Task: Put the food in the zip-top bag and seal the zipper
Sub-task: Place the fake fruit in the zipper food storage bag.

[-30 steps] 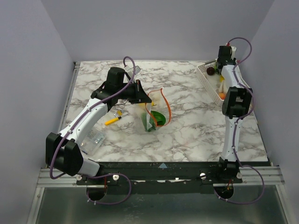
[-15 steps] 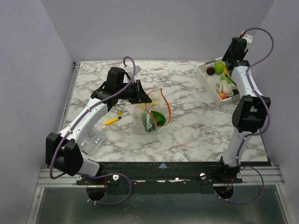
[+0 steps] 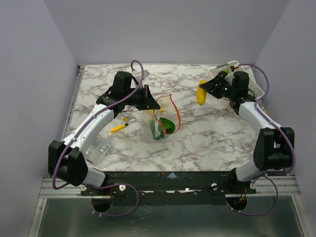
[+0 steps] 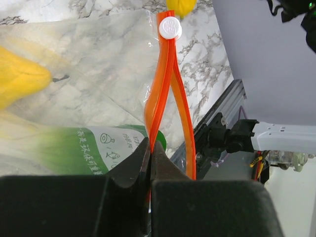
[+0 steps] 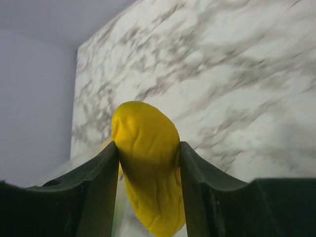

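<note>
The zip-top bag (image 3: 163, 121) stands open mid-table with a green food (image 3: 168, 124) inside. My left gripper (image 3: 148, 101) is shut on the red-orange zipper (image 3: 174, 106) and holds the mouth up. In the left wrist view the gripper (image 4: 149, 148) pinches the zipper (image 4: 165, 84) below its white slider (image 4: 170, 27); a green food (image 4: 64, 148) and a yellow shape (image 4: 19, 76) show through the plastic. My right gripper (image 3: 202, 91) is shut on a yellow food (image 3: 201, 96), held in the air right of the bag. In the right wrist view that gripper (image 5: 148, 148) grips the yellow food (image 5: 148, 168) on both sides.
The white slotted basket (image 3: 233, 64) stands at the back right, mostly hidden behind my right arm. A yellow-handled fork (image 3: 120, 127) and a small flat clear packet (image 3: 101, 145) lie left of the bag. Walls close in the table on three sides.
My right arm swung from over the basket leftward and up, carrying the yellow food toward the bag. My left gripper and the bag have not moved.
</note>
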